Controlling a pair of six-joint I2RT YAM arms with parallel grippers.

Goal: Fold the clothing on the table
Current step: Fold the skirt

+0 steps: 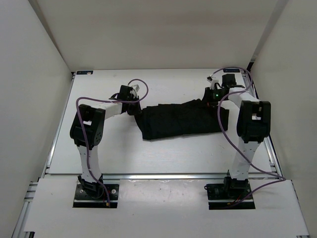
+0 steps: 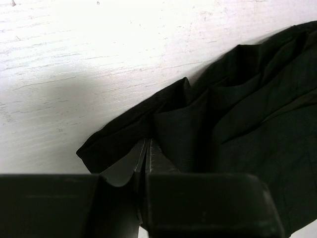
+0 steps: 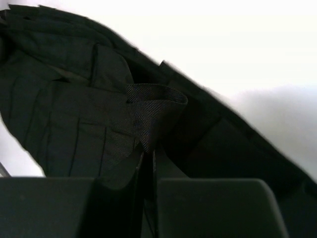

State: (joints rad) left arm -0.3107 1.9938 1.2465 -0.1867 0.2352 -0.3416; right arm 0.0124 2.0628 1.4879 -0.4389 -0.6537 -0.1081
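From the top external view, the clothing [image 1: 181,119] is seen spread as a wrinkled band on the table [image 1: 124,153], reaching from the left gripper [image 1: 134,109] across to the right gripper [image 1: 214,98]. Each gripper is set at one end of the band. How the jaws stand cannot be told from here.

In the left wrist view, the left gripper [image 2: 147,148] is seen with its jaws pressed together on the clothing's [image 2: 237,119] edge. The pleated fabric is spread ahead and to the right of the tips, and bare table [image 2: 99,59] is seen ahead and to the left.

In the right wrist view, the right gripper [image 3: 148,151] is closed on a raised fold of the clothing [image 3: 74,114]. The fold is seen curling up just ahead of the tips, with more fabric on both sides of them.
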